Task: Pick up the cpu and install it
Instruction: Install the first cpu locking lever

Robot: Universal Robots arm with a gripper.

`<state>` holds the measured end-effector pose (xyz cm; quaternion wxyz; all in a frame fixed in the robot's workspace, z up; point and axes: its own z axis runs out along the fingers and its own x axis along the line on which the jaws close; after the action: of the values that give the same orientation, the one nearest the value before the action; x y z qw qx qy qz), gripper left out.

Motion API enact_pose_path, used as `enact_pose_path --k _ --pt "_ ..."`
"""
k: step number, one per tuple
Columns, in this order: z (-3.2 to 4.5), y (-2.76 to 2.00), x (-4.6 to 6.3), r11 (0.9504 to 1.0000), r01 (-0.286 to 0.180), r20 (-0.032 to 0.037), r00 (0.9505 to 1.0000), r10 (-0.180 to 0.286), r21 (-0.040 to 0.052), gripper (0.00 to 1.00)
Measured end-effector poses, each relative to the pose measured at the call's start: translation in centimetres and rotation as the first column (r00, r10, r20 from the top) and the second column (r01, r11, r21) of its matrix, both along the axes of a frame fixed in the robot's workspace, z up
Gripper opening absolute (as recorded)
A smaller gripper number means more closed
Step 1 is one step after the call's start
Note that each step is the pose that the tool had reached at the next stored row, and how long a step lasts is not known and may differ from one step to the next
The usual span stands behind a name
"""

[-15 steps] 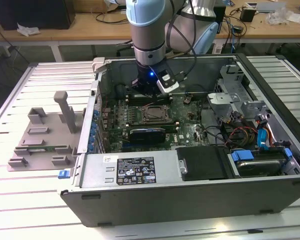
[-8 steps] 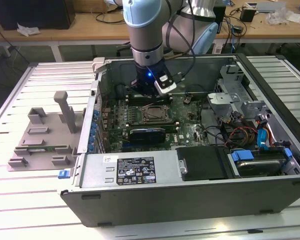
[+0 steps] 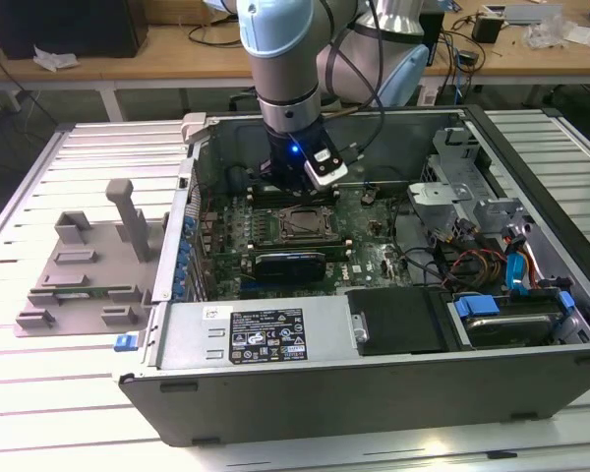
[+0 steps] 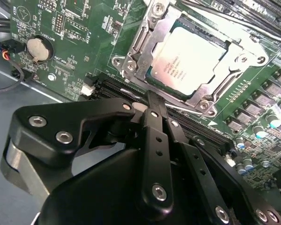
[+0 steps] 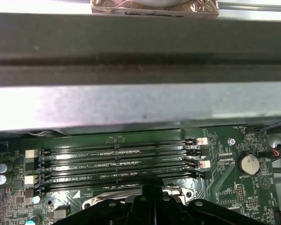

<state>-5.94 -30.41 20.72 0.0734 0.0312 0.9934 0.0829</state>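
Note:
The cpu (image 4: 189, 58), a flat square chip with a shiny silver top, lies inside the metal-framed socket (image 4: 196, 51) on the green motherboard. In the exterior view the socket (image 3: 305, 224) sits mid-board inside the open computer case (image 3: 374, 344). My gripper (image 4: 152, 104) hangs just above the board beside the socket, over the black memory slots. Its fingers are shut together with nothing between them. The gripper (image 3: 287, 185) stands at the far side of the socket in the exterior view, and its tips (image 5: 152, 190) show in the first wrist view.
A grey plastic tray with upright posts (image 3: 88, 265) lies on the slatted table at the exterior view's left. Case walls, a drive cage (image 3: 452, 167) and cables (image 3: 472, 261) surround the board. Memory slots (image 5: 117, 161) and a coin battery (image 5: 248, 163) lie near the gripper.

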Motion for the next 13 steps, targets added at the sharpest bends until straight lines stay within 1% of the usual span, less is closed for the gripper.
enact_pose_path --k 1,2,5,7,10,12,13 --pt "0.00 0.12 -0.01 1.0000 0.002 0.0003 1.0000 -0.002 -0.0001 0.11" --pt "-0.01 0.34 -0.07 1.0000 0.007 0.0008 1.0000 -0.007 0.0000 0.11" --pt "-0.02 0.64 -0.28 0.9999 0.017 0.0021 0.9999 -0.017 0.0000 0.11" --pt "-0.05 0.72 -0.39 0.9998 0.022 0.0029 0.9998 -0.022 0.0000 0.11" --pt "-0.20 0.73 -0.40 0.9978 0.066 0.0028 0.9978 -0.066 -0.0001 0.11" --pt "-0.28 0.73 -0.40 0.9947 0.103 0.0028 0.9947 -0.103 -0.0001 0.11" --pt "-0.32 0.73 -0.40 0.9922 0.124 0.0028 0.9922 -0.124 -0.0001 0.11"
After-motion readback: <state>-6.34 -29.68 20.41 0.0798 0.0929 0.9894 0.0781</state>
